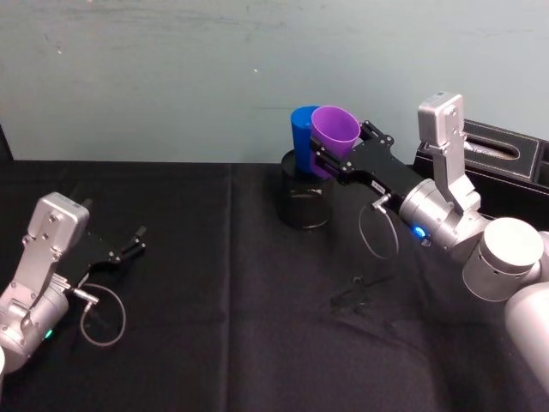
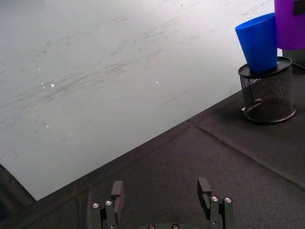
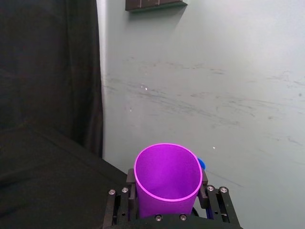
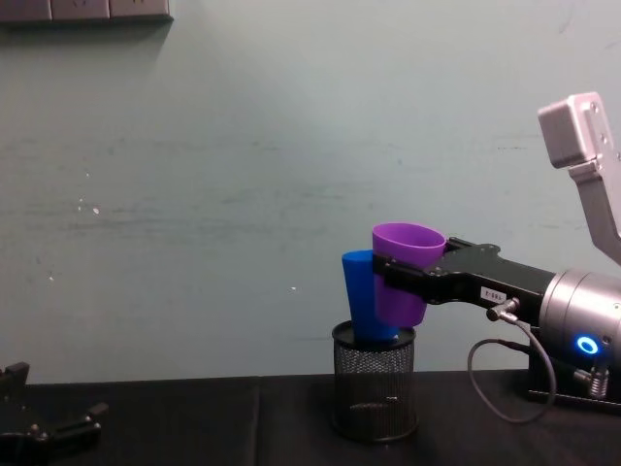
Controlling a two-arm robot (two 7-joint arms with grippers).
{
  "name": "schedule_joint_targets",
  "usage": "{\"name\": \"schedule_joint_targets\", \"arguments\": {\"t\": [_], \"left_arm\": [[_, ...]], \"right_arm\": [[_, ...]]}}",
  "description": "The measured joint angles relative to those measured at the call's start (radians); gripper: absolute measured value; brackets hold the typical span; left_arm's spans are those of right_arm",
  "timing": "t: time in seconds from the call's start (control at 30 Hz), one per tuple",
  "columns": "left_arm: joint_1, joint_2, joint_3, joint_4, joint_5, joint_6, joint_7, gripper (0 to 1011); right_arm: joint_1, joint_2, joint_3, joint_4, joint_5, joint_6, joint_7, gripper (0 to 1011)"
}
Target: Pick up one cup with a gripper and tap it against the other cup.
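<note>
Two cups touch near the table's (image 1: 214,326) far edge: the right gripper (image 1: 343,148) clamps the wide purple cup (image 1: 333,129), lifted, against the tall blue cup (image 1: 300,129) tilted on a holder (image 1: 304,202). Left gripper (image 1: 137,241) lies open by the left edge.

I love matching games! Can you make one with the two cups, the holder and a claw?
1 purple cup
2 blue cup
3 mesh holder
4 left claw

A stands on the black cloth
B open, low on the left
C held up by the right claw
D sits on the mesh holder

Pairs: 1-C, 2-D, 3-A, 4-B
</note>
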Motion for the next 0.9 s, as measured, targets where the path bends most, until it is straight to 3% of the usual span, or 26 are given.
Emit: {"name": "schedule_joint_targets", "arguments": {"t": [0.9], "left_arm": [[0.0, 0.0, 0.0, 0.0, 0.0, 0.0, 0.0, 1011]], "right_arm": [[0.045, -0.019, 0.006, 0.071, -0.008, -0.042, 0.014, 726]]}}
